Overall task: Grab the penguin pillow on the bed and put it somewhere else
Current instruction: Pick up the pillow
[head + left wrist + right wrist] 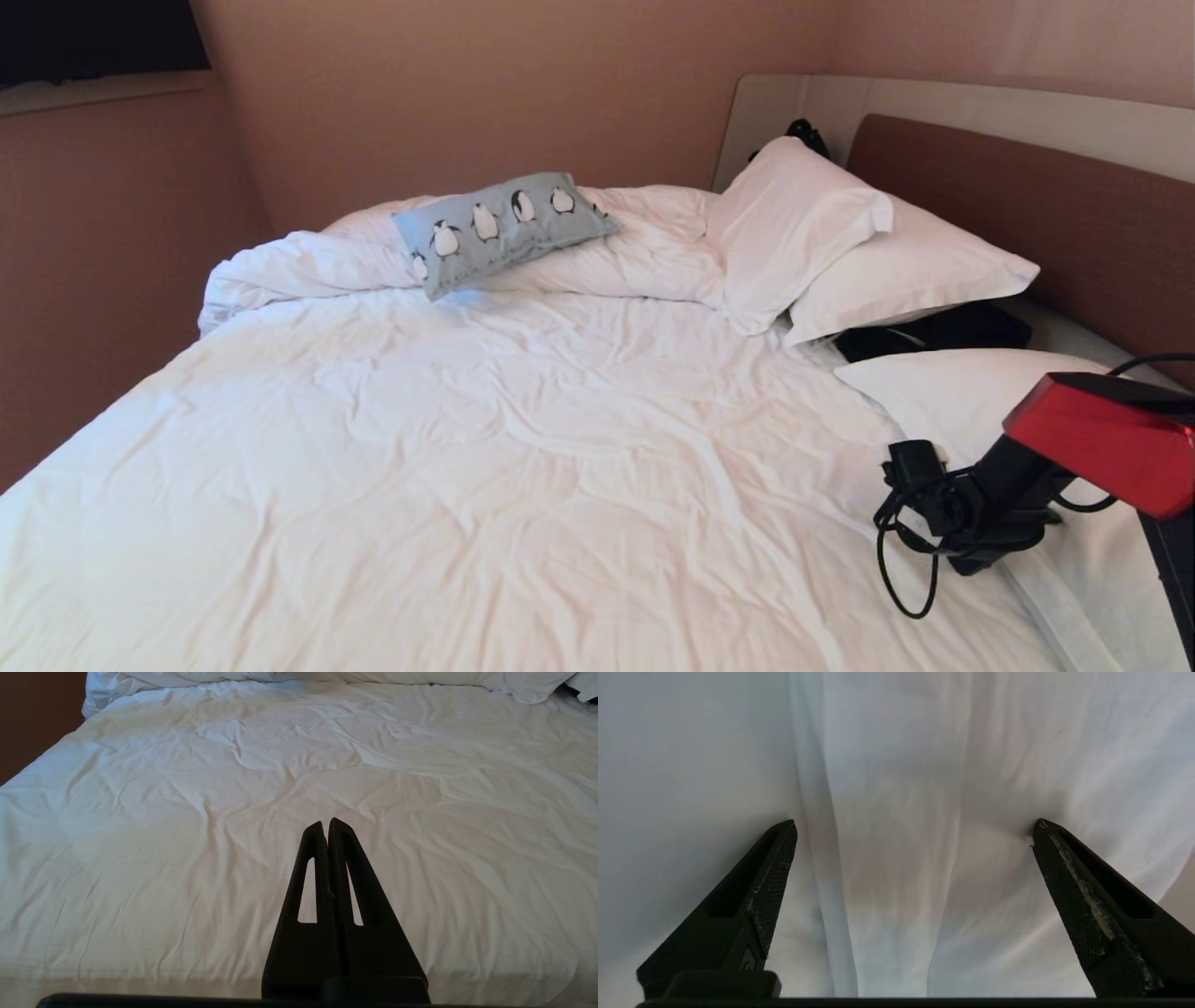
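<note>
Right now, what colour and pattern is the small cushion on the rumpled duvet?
The penguin pillow is light blue with black-and-white penguins; clearest in the head view.

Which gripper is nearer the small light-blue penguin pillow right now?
Cannot tell. The right gripper hangs open over white bedding; the left gripper is shut above the duvet. The penguin pillow lies far off.

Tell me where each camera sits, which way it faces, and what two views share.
Head view: high, looking down the large white-sheeted bed at the small light-blue penguin pillow; red-and-black right arm shows.
Left wrist view: low at the bed's near side, facing across the sheet; shut left gripper shows.
Right wrist view: close above white fabric; open right gripper shows.
Shared: head and left wrist see the same rumpled sheet.
</note>
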### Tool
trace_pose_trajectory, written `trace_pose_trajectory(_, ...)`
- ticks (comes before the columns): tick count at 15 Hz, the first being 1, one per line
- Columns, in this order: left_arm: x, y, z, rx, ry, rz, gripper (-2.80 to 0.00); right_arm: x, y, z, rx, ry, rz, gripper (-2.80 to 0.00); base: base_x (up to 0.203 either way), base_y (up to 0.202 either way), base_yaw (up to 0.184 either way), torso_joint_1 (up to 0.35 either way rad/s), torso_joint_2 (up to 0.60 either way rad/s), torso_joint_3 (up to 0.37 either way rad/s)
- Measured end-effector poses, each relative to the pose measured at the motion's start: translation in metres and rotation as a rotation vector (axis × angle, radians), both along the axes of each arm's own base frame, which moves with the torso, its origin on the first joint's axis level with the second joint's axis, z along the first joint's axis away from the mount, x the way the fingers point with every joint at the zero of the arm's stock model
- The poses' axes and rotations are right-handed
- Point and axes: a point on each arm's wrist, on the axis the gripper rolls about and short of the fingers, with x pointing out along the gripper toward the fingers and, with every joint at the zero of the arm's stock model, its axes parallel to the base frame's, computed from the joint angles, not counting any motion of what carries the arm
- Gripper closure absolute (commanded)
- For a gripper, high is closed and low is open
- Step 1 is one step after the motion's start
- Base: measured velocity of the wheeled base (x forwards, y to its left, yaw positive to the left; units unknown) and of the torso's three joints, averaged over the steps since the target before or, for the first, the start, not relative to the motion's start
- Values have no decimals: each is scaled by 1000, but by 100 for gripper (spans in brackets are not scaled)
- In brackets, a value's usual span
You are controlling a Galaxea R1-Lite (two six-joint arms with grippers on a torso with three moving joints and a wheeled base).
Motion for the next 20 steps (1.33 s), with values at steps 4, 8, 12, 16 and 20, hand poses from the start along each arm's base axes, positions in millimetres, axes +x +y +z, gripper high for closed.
trace_pose_trajectory(4,0,0,0,0,0,0,0,3,-3,-2,-40,-12,-30,-280,0,0,0,0,0,0)
trace_pose_trajectory(8,0,0,0,0,0,0,0,4,-12,2,-64,-18,-63,-280,0,0,0,0,0,0)
trace_pose_trajectory(12,0,0,0,0,0,0,0,8,-29,10,-69,-36,-102,-280,0,0,0,0,0,0)
trace_pose_trajectory(16,0,0,0,0,0,0,0,10,-46,19,-73,-55,-139,-280,0,0,0,0,0,0)
trace_pose_trajectory(20,0,0,0,0,0,0,0,10,-65,31,-79,-81,-181,-280,0,0,0,0,0,0)
